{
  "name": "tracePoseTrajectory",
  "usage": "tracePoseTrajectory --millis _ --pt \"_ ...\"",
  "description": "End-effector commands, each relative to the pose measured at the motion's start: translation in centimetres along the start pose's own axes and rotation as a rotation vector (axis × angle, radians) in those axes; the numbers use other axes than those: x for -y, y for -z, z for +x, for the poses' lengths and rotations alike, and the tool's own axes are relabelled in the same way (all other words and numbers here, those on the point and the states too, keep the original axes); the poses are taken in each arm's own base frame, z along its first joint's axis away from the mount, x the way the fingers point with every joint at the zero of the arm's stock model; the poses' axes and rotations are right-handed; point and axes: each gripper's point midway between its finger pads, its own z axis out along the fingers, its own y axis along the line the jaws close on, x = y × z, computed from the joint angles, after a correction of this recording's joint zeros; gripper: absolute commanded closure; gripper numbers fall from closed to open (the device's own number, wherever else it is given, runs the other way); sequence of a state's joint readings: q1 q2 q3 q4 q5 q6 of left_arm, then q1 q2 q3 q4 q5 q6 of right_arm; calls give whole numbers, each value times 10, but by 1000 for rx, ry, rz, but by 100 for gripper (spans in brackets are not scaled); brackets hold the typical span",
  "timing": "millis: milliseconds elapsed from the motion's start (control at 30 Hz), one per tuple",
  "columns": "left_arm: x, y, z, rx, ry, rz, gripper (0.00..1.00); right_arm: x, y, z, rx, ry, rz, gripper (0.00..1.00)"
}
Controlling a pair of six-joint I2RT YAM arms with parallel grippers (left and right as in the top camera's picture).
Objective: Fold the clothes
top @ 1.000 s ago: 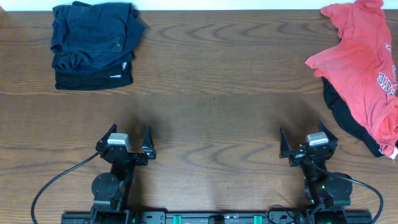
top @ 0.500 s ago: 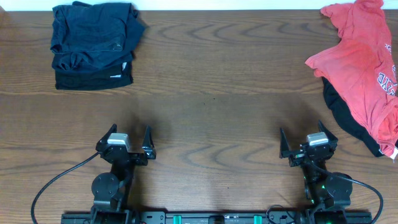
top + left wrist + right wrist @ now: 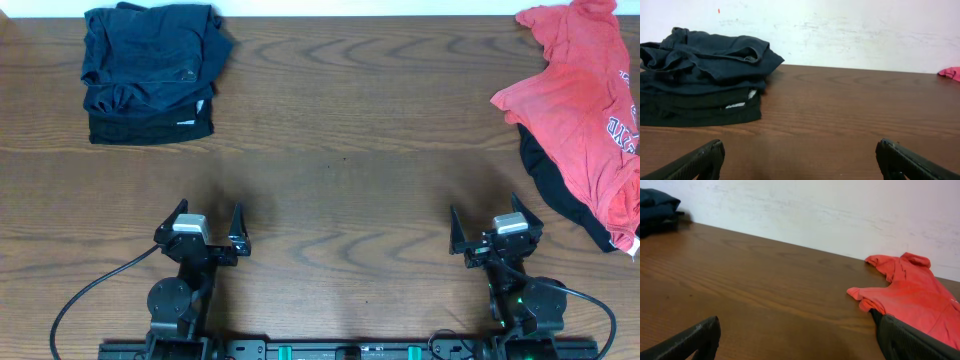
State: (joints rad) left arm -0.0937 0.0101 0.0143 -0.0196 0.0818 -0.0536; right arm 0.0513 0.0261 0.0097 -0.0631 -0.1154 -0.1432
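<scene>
Folded dark navy fabric garments sit upper left on the brown wooden worktop. The left hand and right hand hover above the table, fingers apart, empty. Far right, a crumpled red-orange T-shirt overlies a black top; one pinch might drag both.

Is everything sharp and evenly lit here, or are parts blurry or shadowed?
Overhead: even light, crisp brown wooden table grain, faint shadows ahead of the left gripper and right gripper. Left wrist: folded navy clothes stack sharp, near fingers dark, soft-edged. Right wrist: red-orange T-shirt clear, no glare.
</scene>
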Motion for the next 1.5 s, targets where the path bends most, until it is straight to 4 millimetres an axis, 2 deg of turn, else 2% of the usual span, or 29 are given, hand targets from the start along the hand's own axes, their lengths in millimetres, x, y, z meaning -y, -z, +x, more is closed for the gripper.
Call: tracePoseTrajectory --millis 0,400,500,667,933,1067,1267,1367,1467 --pt "2 0 14 -47 5 16 2 -3 0 2 -3 8 -13 1" --pt "2 0 14 -47 5 17 2 2 0 -2 10 103 16 1" --pt "2 0 14 -47 6 15 2 -4 0 -9 38 70 -23 1" --pt "4 3 2 -40 10 16 2 -4 3 -29 95 19 -26 1" --pt "7 2 -36 -122 11 -2 2 4 6 -91 129 59 -22 1" --pt "9 -8 -56 -208 14 -12 2 -3 -10 -114 81 53 -101 1" --pt "13 -24 -88 -351 18 -30 2 -5 -52 -135 -90 18 -191 1" --pt "13 -33 -94 -455 22 -43 2 -3 -77 -143 -197 -4 -216 1" --pt "13 -40 -91 -589 26 -60 2 -3 -101 -147 -313 -33 -258 1"
